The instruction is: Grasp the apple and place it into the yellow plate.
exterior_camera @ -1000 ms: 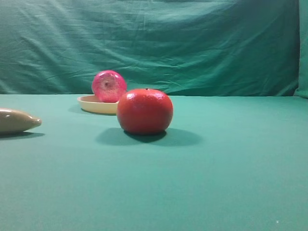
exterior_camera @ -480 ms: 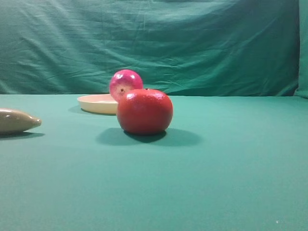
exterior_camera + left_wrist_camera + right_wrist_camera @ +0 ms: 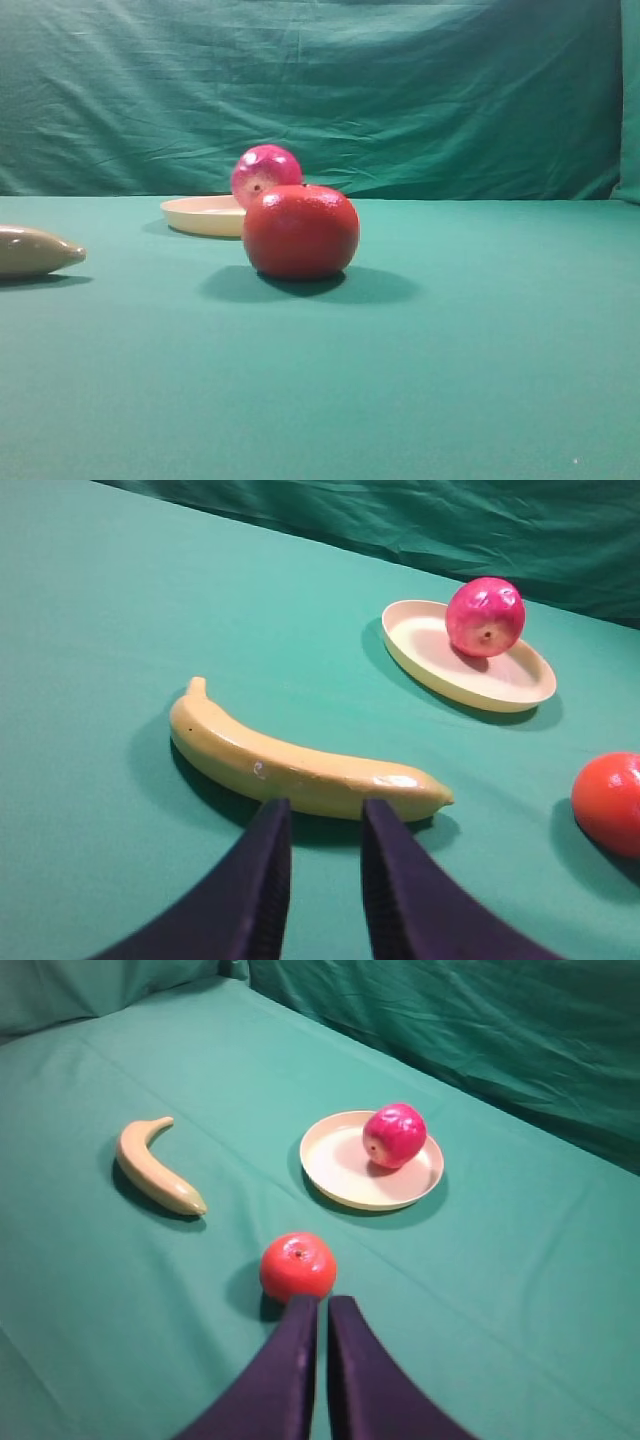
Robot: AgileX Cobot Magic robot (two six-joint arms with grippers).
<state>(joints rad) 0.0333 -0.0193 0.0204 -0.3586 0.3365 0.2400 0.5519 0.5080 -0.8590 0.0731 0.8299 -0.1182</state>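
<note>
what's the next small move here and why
Probably none beyond holding both arms back: the apple already sits in the yellow plate, near its far rim, and both the left gripper and right gripper are empty and well clear of it.

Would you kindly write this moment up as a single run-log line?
apple: in yellow plate, toward its rim | orange-red fruit, banana: on cloth | left fingers: apart, empty | right fingers: shut, empty
</note>
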